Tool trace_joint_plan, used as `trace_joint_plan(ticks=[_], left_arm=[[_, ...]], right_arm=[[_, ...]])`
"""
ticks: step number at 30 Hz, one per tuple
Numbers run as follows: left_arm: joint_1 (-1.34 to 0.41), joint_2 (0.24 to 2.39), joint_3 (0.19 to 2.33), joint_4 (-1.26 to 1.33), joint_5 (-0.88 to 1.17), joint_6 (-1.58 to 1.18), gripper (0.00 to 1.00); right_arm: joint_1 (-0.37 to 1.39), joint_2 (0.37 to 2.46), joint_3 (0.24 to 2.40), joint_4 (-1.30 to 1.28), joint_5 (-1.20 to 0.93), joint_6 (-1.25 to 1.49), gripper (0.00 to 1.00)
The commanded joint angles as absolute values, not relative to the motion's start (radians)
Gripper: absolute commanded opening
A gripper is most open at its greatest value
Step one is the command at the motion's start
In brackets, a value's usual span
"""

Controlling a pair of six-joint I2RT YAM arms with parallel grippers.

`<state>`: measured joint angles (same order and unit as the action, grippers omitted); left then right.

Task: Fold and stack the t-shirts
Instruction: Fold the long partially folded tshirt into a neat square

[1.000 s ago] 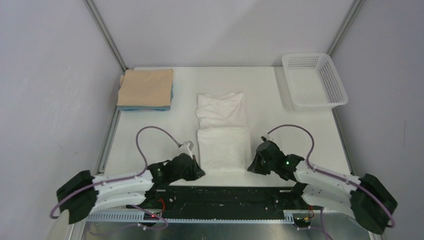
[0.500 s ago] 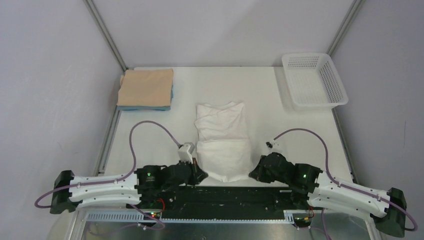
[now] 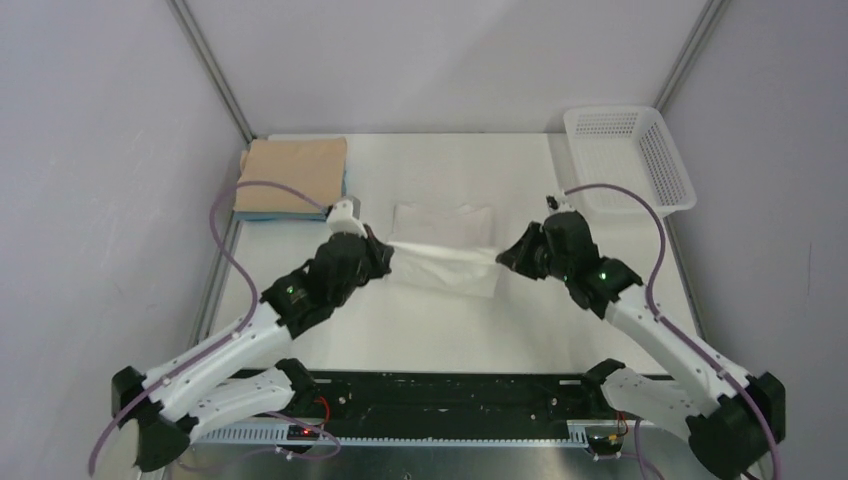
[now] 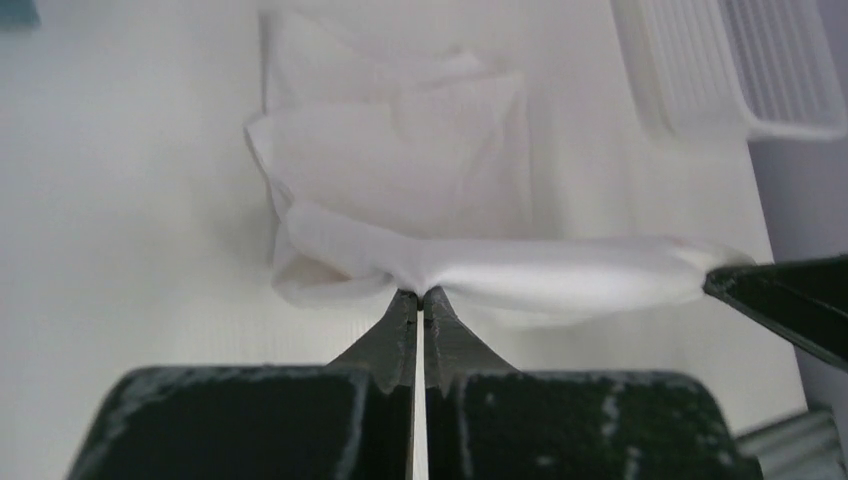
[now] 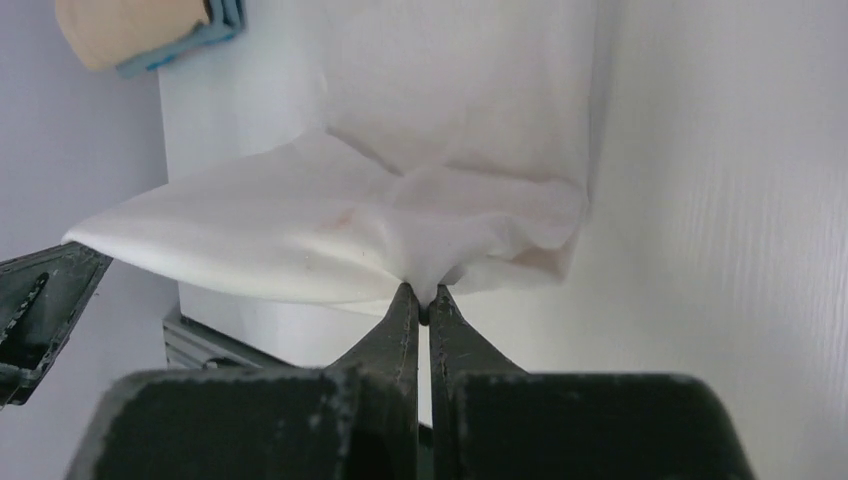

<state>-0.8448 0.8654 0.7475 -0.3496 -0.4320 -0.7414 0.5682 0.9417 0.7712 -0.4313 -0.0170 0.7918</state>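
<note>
Top external: high, behind the arm bases, looking down over the whole table (image 3: 440,330). Wrist views: close and low, facing each other across the white t-shirt (image 3: 445,262), which all three views share.

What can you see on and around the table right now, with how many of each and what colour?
white t-shirt: 1, white, middle of the table, near edge lifted and stretched between both grippers
tan t-shirt: 1, tan, folded, far left corner, on top of the light blue one
light blue t-shirt: 1, light blue, folded under the tan one, only its edges showing
basket: 1, white perforated plastic, far right corner, nothing in it
table: 1, white
cables: 2, purple, one looping behind each gripper
left gripper: 1, black, shut on the white t-shirt's left end
right gripper: 1, black, shut on its right end
</note>
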Motion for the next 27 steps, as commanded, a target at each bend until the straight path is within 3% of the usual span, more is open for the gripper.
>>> trace_joint_plan(ticks=[1,13,27], left_arm=[[-0.685,1.037,0.865,-0.251,-0.361,-0.585,0.0],[-0.448,1.444,1.15,-0.211,-0.204,-0.505,0.0],[-0.359,1.845,1.419,-0.213,-0.106,-0.478,0.0]], right_arm=[[0.446,1.087,0.886,-0.343,-0.121,0.681,0.0],[0.253,1.482,1.149,-0.22,-0.276,0.64,0.0],[0.163,1.91,1.357,-0.125,-0.371,0.648,0.0]])
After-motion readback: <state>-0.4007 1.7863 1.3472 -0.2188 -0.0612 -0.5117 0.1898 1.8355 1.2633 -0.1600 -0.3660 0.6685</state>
